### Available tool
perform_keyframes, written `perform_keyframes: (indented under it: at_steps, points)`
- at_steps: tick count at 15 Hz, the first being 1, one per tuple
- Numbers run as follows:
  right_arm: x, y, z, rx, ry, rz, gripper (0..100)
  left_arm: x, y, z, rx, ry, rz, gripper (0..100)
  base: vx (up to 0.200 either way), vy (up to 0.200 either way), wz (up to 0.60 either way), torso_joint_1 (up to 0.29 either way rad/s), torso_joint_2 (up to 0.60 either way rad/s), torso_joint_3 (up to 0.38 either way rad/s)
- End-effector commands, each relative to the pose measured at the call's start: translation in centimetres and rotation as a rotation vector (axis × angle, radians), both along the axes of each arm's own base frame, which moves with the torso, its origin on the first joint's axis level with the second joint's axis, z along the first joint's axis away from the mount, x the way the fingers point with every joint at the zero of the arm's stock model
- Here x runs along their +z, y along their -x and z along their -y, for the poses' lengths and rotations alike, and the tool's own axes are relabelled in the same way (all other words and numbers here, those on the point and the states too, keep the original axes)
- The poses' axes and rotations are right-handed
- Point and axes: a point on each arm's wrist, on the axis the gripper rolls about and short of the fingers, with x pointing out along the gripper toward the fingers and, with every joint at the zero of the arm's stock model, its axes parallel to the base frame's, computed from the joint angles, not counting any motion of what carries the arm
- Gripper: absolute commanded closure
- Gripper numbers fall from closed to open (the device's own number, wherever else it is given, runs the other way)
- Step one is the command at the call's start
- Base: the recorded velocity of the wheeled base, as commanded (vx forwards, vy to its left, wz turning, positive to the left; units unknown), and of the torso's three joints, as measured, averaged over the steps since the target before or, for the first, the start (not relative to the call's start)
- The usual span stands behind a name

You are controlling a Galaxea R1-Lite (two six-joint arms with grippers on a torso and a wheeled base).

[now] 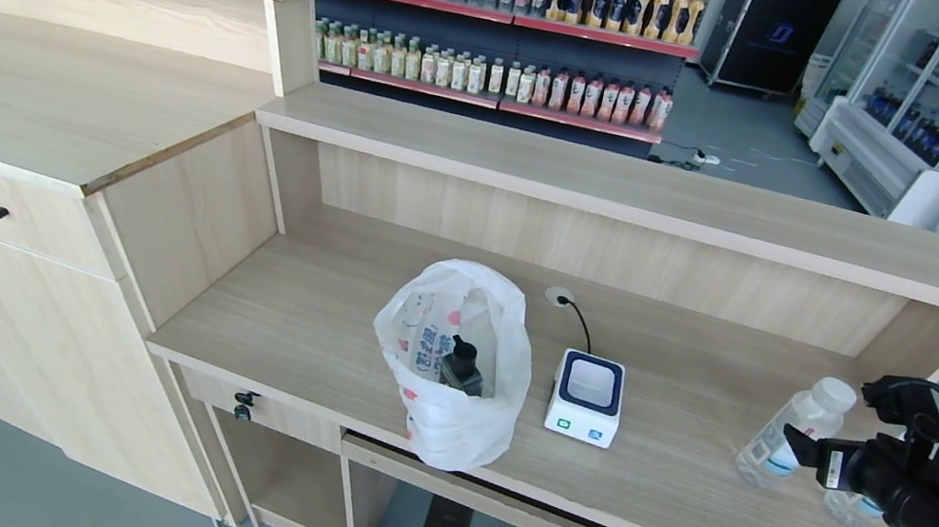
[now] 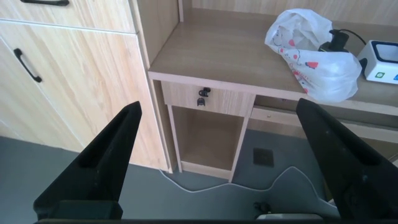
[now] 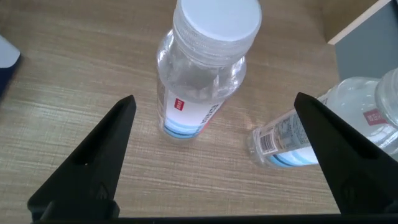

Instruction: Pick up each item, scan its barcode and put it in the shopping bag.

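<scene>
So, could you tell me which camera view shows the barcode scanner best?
The head view: the whole scanner sits on the counter beside the shopping bag, cable attached. The left wrist view catches one cropped end; the right wrist view, just a corner.

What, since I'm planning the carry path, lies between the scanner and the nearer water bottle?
Only bare counter; the head view shows nothing between the scanner and the nearer water bottle.

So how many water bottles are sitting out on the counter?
2. One water bottle stands upright near the right end of the counter, right of the scanner; a second bottle stands upright beside it. The shopping bag may hide more.
</scene>
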Motion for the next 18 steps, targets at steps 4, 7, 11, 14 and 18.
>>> perform_keyframes:
  at_steps: [4,7,11,14,18]
  points:
    - [-2.5,-0.8,-0.2,0.016,0.000,-0.020,0,0.0,0.0,0.0,0.000,0.000,0.000,0,0.000,0.000,0.00,0.000,0.00,0.000]
    - [-3.2,-1.1,-0.4,0.026,0.001,-0.012,0,0.0,0.0,0.0,0.000,0.000,0.000,0,0.000,0.000,0.00,0.000,0.00,0.000]
    - [-4.0,-1.6,-1.3,0.055,-0.005,0.012,0,0.0,0.0,0.0,0.000,0.000,0.000,0,0.000,0.000,0.00,0.000,0.00,0.000]
    - [-4.6,-2.1,-1.6,0.067,-0.003,0.029,0,0.0,0.0,0.0,0.000,0.000,0.000,0,0.000,0.000,0.00,0.000,0.00,0.000]
    - [-4.8,-2.8,-1.7,0.071,0.002,0.054,0,0.0,0.0,0.0,0.000,0.000,0.000,0,0.000,0.000,0.00,0.000,0.00,0.000]
